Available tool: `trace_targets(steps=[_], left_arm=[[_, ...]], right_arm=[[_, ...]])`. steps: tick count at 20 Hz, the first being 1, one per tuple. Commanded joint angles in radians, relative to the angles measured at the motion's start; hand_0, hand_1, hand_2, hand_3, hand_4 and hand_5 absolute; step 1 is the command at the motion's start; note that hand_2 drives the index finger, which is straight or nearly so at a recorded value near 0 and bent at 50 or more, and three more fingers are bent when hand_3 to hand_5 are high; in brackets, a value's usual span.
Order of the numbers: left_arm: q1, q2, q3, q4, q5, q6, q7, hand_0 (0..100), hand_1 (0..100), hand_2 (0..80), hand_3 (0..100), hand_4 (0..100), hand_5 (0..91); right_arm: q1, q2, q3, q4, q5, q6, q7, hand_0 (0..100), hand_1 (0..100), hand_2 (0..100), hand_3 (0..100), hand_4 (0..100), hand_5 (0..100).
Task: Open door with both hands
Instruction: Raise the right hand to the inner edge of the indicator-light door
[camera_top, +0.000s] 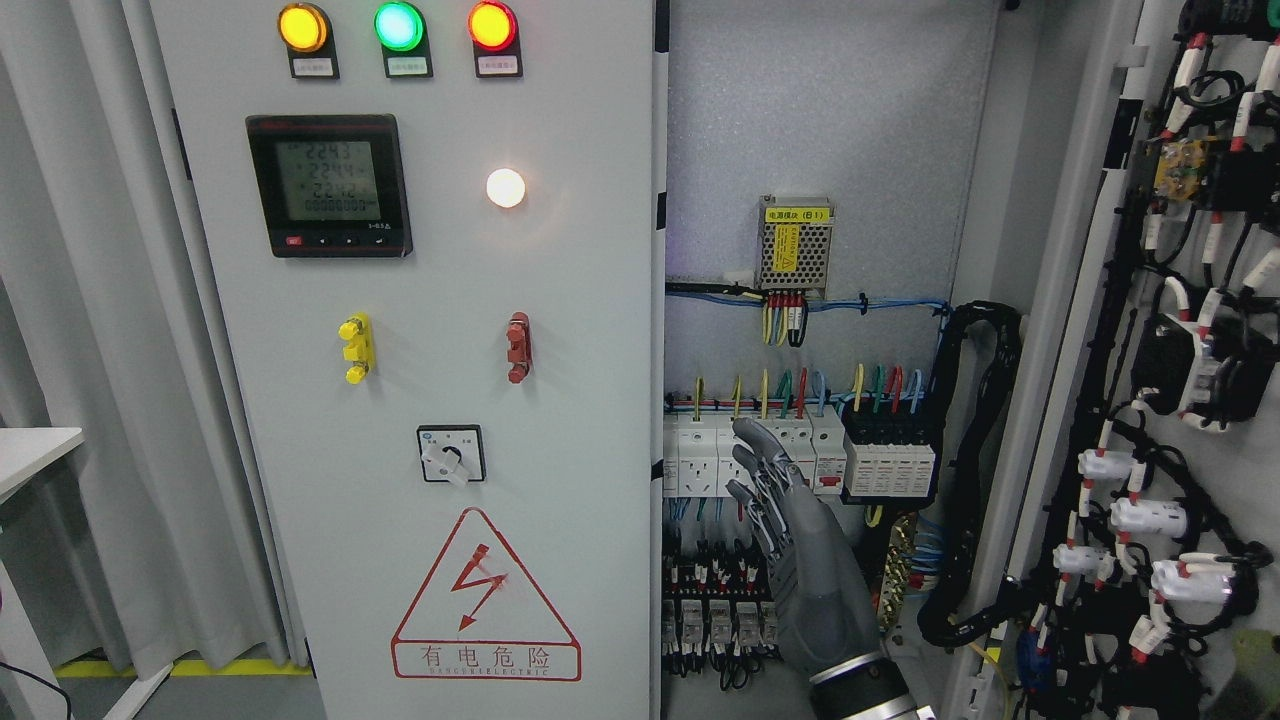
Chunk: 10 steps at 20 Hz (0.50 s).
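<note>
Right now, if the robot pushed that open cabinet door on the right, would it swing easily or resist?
The open door would probably swing stiffly as one rigid metal panel. It looks heavy: its inner face carries many components and wiring. The thick black cable bundle running to it may add some drag. The right hand, fingers spread, is not touching it.

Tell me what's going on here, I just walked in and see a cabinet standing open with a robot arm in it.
A humanoid robot is working on an electrical cabinet. Its right hand reaches up from the lower right, fingers extended and holding nothing, in front of the row of white breakers inside. The right door is already swung wide open, showing its wiring. The left door, with indicator lamps, a meter and a warning triangle, appears still closed. The left hand is out of view.
</note>
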<state>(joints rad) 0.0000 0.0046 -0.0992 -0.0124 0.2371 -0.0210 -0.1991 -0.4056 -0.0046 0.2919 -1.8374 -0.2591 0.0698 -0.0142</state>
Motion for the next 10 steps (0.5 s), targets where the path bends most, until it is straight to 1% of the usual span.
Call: trace_targets(steps=[1,4,8,10], left_arm=[[-0.014,0.023,0.006,0.012,-0.002,-0.001,-0.002,30,0,2.8,3,4,0.0],[-0.014,0.015,0.006,0.011,-0.002,-0.001,-0.002,30,0,2.7,3,4,0.0],[-0.015,0.021,0.006,0.011,-0.002,-0.001,-0.002,30,0,2.7,3,4,0.0],[-0.015,0.025,0.007,0.012,-0.002,-0.001,-0.003,30,0,2.8,3,4,0.0]], right_arm=[[-0.111,0.005,-0.002,0.096,-0.046,0.015,0.0,22,0,0,0,0,0],[-0.179,0.005,-0.002,0.168,-0.051,0.013,-0.003,22,0,0,0,0,0],[-0.266,0.005,-0.008,0.26,-0.098,0.013,-0.003,22,0,0,0,0,0],[-0.291,0.005,-0.008,0.305,-0.118,0.013,-0.003,22,0,0,0,0,0]])
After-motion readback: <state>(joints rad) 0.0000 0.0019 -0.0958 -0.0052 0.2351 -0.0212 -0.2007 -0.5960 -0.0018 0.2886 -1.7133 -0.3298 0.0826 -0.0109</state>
